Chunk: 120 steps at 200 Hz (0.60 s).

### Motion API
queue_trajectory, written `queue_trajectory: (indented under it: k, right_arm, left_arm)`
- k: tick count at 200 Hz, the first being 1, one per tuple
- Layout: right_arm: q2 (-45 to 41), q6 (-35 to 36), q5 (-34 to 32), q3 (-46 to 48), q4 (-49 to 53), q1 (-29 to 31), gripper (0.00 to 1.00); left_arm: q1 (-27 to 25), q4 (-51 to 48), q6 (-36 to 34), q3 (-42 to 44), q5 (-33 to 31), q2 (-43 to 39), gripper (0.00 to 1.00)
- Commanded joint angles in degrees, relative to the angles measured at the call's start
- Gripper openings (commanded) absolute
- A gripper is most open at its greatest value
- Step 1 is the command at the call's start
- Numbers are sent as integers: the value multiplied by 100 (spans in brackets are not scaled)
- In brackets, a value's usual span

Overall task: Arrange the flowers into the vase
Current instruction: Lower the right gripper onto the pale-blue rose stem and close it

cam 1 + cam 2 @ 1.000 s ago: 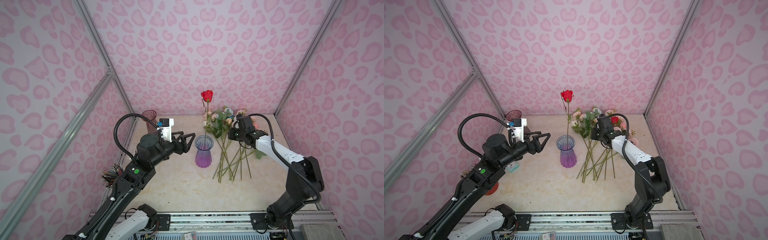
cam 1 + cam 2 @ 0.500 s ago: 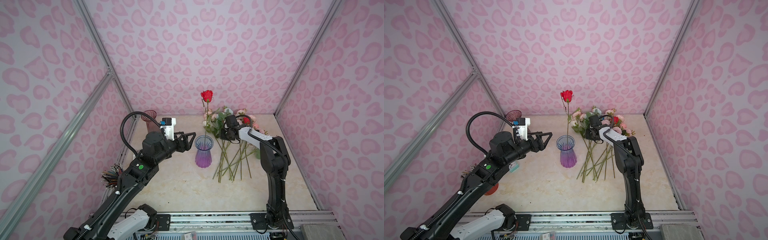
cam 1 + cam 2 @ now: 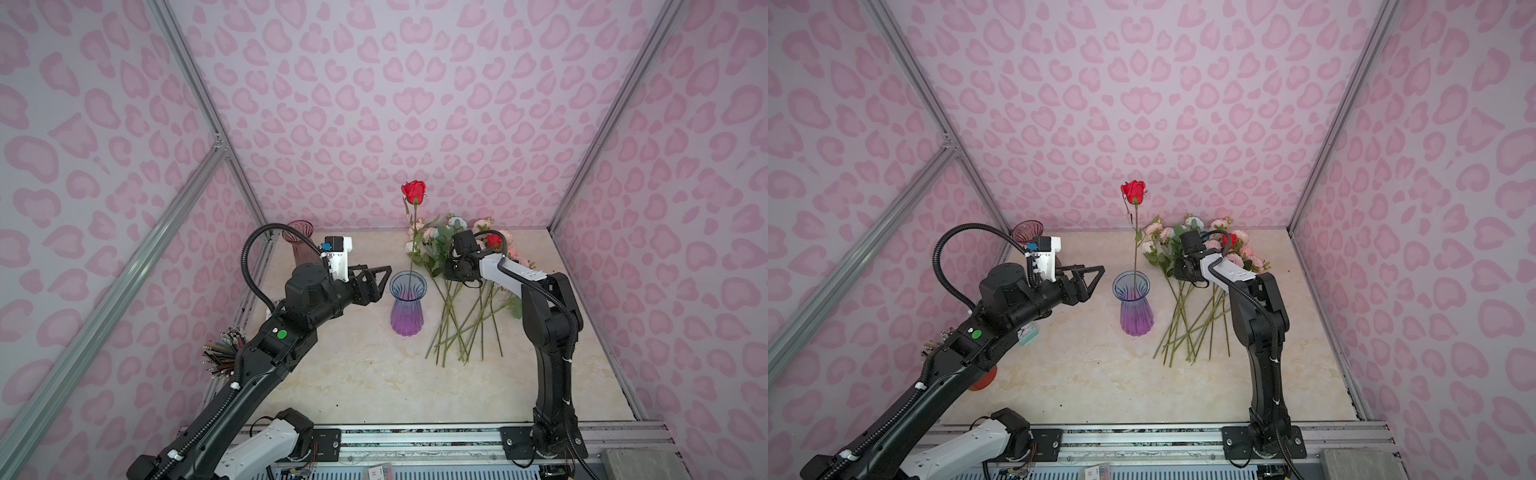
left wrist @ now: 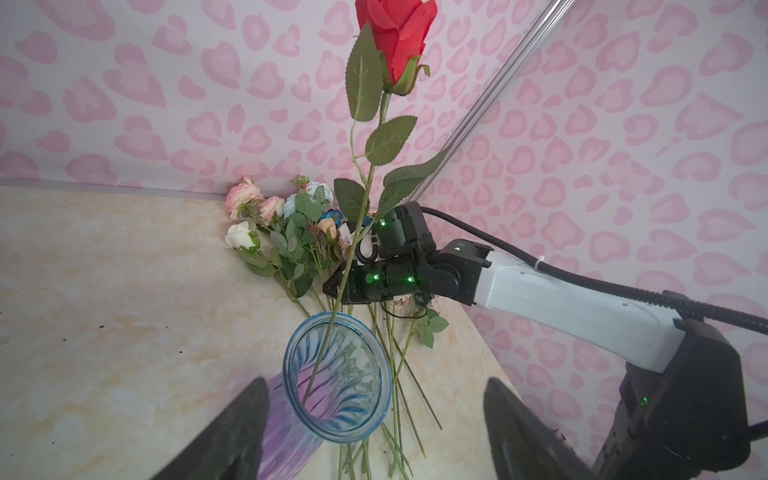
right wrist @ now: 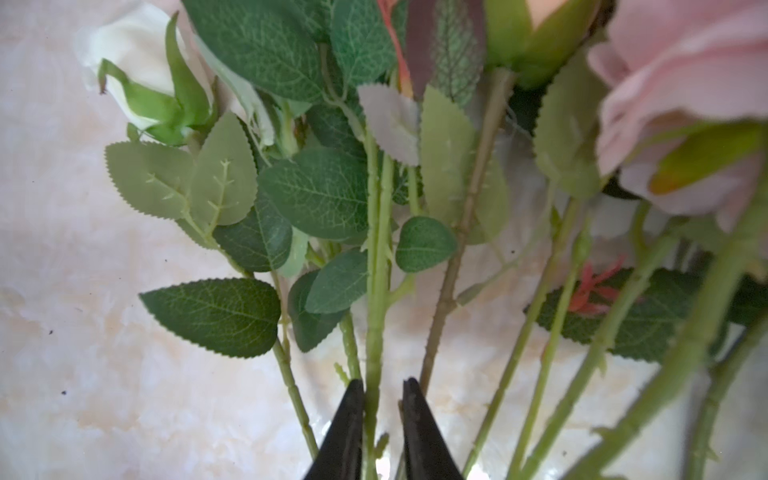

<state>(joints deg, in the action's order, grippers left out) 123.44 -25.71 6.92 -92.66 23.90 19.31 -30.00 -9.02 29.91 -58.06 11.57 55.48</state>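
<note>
A blue-to-purple glass vase (image 3: pixel 407 307) (image 3: pixel 1133 309) (image 4: pixel 337 428) stands mid-table with one red rose (image 3: pixel 414 191) (image 3: pixel 1133 191) (image 4: pixel 395 37) upright in it. The other flowers (image 3: pixel 451 328) (image 3: pixel 1183 328) lie in a heap to its right, heads toward the back wall. My left gripper (image 3: pixel 380 282) (image 3: pixel 1092 284) (image 4: pixel 376 380) hovers open just left of the vase rim, holding nothing. My right gripper (image 3: pixel 451 274) (image 3: pixel 1181 272) (image 5: pixel 382 384) is low over the heap. Its jaws stand narrowly apart astride one green stem (image 5: pixel 376 266), which touches one finger only.
A dark pink vase (image 3: pixel 297 237) (image 3: pixel 1027 230) stands at the back left corner. A bundle of pencils (image 3: pixel 222 347) and a small teal box (image 3: pixel 1027 332) sit by the left wall. Patterned walls with metal posts close in three sides.
My right arm has folded in and lowered its gripper to the stems of the heap. The left gripper stays beside the vase.
</note>
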Motion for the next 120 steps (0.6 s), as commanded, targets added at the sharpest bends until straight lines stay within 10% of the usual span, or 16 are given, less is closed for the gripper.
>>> queue_trajectory:
  k: [1,120]
  right_arm:
    - [158,41,-24,-101,198,8,21]
    - [-1158,-457,455,920,-796,-14,0]
  left_arm:
    - [3,95,-38,-38,-4,-9,82]
    - [3,-6,-322,-46,-365,-55,82]
